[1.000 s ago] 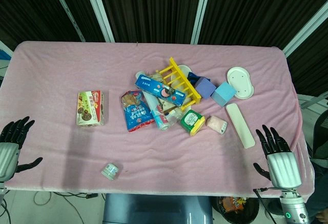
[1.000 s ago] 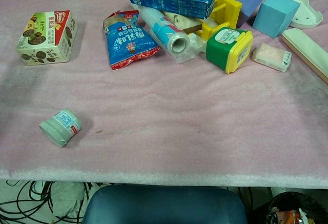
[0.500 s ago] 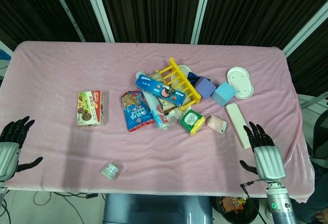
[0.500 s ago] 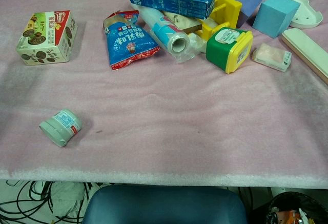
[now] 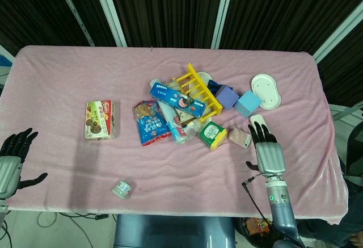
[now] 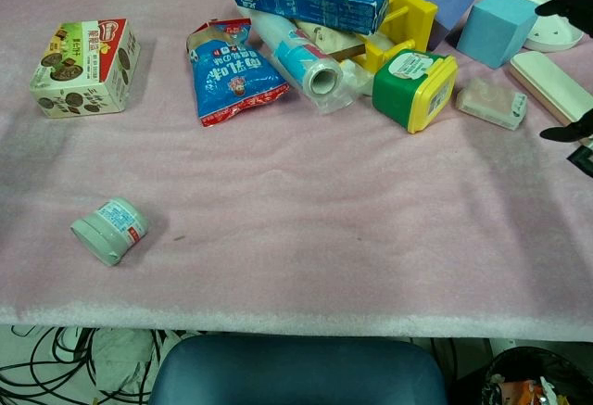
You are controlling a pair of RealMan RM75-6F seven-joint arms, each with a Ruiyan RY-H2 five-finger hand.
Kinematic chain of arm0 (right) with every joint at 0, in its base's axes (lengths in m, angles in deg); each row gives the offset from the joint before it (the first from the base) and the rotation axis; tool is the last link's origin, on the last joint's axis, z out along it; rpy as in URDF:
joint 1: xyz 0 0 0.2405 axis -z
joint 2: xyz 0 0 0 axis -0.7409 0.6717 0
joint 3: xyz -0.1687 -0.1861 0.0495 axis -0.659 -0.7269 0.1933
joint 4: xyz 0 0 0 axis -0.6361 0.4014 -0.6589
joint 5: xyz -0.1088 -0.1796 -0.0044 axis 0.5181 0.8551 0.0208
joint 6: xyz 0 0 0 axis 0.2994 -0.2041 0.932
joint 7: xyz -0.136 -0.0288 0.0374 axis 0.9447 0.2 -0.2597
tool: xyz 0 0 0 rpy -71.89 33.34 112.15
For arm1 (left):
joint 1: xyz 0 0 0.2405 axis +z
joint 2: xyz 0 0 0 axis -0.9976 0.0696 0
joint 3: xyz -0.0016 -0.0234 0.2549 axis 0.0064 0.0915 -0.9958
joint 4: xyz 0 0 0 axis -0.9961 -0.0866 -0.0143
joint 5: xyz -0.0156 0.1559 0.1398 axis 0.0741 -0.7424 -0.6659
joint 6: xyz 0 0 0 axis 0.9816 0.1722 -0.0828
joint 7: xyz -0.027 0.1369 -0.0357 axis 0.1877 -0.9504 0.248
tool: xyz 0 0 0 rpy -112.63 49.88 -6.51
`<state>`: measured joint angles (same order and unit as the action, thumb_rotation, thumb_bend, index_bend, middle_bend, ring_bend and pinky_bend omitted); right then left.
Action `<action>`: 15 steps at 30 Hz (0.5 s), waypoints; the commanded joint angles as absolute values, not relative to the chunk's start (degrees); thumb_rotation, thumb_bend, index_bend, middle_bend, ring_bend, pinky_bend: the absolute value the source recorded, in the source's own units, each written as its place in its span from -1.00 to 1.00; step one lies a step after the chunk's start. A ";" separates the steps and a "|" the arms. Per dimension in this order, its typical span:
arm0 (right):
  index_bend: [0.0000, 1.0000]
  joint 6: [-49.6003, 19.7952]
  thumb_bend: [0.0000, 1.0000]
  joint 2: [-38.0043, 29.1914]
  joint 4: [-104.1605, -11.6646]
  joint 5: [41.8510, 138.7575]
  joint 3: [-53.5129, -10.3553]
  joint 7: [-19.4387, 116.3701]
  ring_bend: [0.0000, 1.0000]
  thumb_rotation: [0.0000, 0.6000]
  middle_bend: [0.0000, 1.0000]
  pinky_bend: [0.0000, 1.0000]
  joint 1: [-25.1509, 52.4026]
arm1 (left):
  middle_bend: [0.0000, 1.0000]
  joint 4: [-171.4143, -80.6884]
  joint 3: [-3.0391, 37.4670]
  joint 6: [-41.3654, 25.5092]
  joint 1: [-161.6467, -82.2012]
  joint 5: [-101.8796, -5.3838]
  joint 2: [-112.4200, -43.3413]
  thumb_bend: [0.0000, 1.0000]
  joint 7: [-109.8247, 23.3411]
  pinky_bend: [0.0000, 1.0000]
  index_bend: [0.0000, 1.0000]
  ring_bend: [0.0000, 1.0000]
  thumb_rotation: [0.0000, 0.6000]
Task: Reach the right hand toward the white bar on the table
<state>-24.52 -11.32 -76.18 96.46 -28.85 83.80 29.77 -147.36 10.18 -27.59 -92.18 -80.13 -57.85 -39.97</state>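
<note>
**Right Hand Positioned Over White Bar**

The pink table [image 5: 68, 78] carries a central clutter. The white bar [image 6: 550, 84] lies flat at its right side, just right of the pale pink packet [image 6: 492, 103] and near the white dish [image 5: 266, 91]. The bar appears rigid, smooth and light; a hold across its narrow width near mid-length is judged best. The right hand [image 5: 267, 148] hovers over the bar, fingers spread and extended, holding nothing; contact cannot be determined. The left hand [image 5: 11, 163] sits spread at the table's near left edge, empty.
</note>
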 commanded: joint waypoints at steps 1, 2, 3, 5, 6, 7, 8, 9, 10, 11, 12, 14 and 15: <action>-1.00 -22.53 -0.87 -13.60 -72.78 92.88 -27.08 86.10 -1.00 1.00 -1.00 -0.54 27.62 | -1.00 -147.41 10.26 -27.32 -92.25 -79.77 -57.84 -1.00 -40.02 -1.00 -1.00 -1.00 1.00; -1.00 -22.19 -0.87 -13.97 -72.02 92.15 -26.87 86.49 -1.00 1.00 -1.00 -0.54 27.24 | -1.00 -147.43 10.31 -27.22 -92.28 -79.62 -57.85 -1.00 -40.11 -1.00 -1.00 -1.00 1.00; -1.00 -21.82 -0.87 -14.32 -71.25 91.39 -26.67 86.82 -1.00 1.00 -1.00 -0.54 26.88 | -1.00 -147.46 10.34 -27.14 -92.29 -79.47 -57.87 -1.00 -40.20 -1.00 -1.00 -1.00 1.00; -1.00 -21.23 -0.87 -14.95 -69.80 90.10 -26.22 87.30 -1.00 1.00 -1.00 -0.54 26.18 | -1.00 -147.57 10.39 -27.06 -92.30 -79.27 -57.91 -1.00 -40.42 -1.00 -1.00 -1.00 1.00; -1.00 -20.93 -0.87 -15.23 -69.04 89.39 -25.97 87.60 -1.00 1.00 -1.00 -0.54 25.83 | -1.00 -147.64 10.40 -27.03 -92.29 -79.19 -57.93 -1.00 -40.56 -1.00 -1.00 -1.00 1.00; -1.00 -20.62 -0.87 -15.47 -68.34 88.58 -25.67 87.91 -1.00 1.00 -1.00 -0.54 25.49 | -1.00 -147.71 10.40 -27.00 -92.27 -79.08 -57.95 -1.00 -40.67 -1.00 -1.00 -1.00 1.00; -1.00 -20.36 -0.87 -15.68 -67.71 87.75 -25.35 88.23 -1.00 1.00 -1.00 -0.54 25.17 | -1.00 -147.77 10.41 -26.97 -92.24 -78.96 -57.96 -1.00 -40.77 -1.00 -1.00 -1.00 1.00; -1.00 -20.10 -0.87 -15.88 -67.12 86.84 -24.94 88.47 -1.00 1.00 -1.00 -0.54 24.85 | -1.00 -147.86 10.42 -26.91 -92.22 -78.80 -57.97 -1.00 -40.85 -1.00 -1.00 -1.00 1.00; -1.00 -19.85 -0.87 -16.05 -66.66 85.96 -24.54 88.64 -1.00 1.00 -1.00 -0.54 24.55 | -1.00 -147.96 10.45 -26.87 -92.21 -78.66 -57.97 -1.00 -40.95 -1.00 -1.00 -1.00 1.00; -1.00 -19.54 -0.87 -16.21 -66.29 84.98 -24.12 88.78 -1.00 1.00 -1.00 -0.54 24.26 | -1.00 -148.02 10.48 -26.85 -92.20 -78.54 -57.97 -1.00 -41.09 -1.00 -1.00 -1.00 1.00; -1.00 -19.25 -0.87 -16.34 -65.98 83.88 -23.67 88.89 -1.00 1.00 -1.00 -0.54 24.02 | -1.00 -148.05 10.52 -26.85 -92.20 -78.45 -57.99 -1.00 -41.26 -1.00 -1.00 -1.00 1.00; -1.00 -18.75 -0.86 -16.56 -65.26 81.96 -23.02 89.34 -1.00 1.00 -1.00 -0.54 23.52 | -1.00 -148.11 10.58 -26.82 -92.18 -78.22 -58.04 -1.00 -41.51 -1.00 -1.00 -1.00 1.00; -1.00 -18.52 -0.86 -16.63 -64.88 81.12 -22.81 89.63 -1.00 1.00 -1.00 -0.54 23.26 | -1.00 -148.18 10.61 -26.79 -92.17 -78.11 -58.06 -1.00 -41.60 -1.00 -1.00 -1.00 1.00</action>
<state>-19.28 -16.23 -65.90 82.95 -23.68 88.93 24.03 -148.13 10.58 -26.82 -92.18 -78.17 -58.04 -41.54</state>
